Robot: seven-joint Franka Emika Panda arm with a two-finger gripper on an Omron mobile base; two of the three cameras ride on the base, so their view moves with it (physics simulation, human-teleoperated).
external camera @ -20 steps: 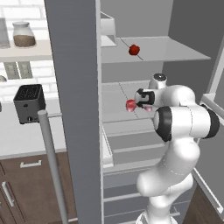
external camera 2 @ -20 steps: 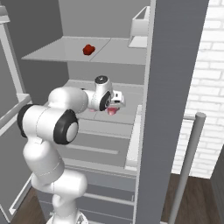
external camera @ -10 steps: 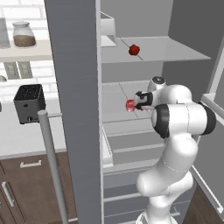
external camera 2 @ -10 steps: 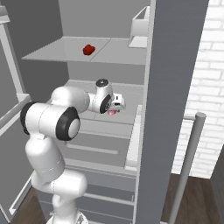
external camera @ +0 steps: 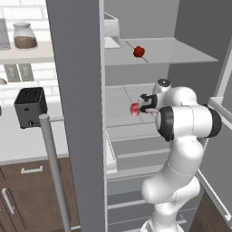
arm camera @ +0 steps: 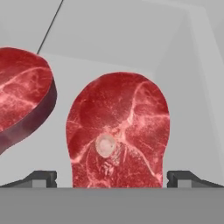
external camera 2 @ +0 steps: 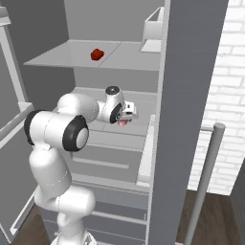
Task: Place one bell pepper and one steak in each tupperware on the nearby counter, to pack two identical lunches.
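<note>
Reaching into the fridge's middle shelf (external camera: 122,102), the pincer (arm camera: 112,177) stands spread apart, fingertips (arm camera: 41,178) flanking a flat marbled steak (arm camera: 118,138). A second steak (arm camera: 22,103), thick-edged, lies to its left; bare grey shelf lies beyond.

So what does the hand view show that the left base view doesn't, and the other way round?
Hand view alone: the marbling and round bone on the centred steak that sits between the open pincer's fingertips.

Left base view alone: a bell pepper on the upper fridge shelf, the toaster on the counter, and the white arm.

Both: the two steaks and the grey shelf they rest on.
</note>
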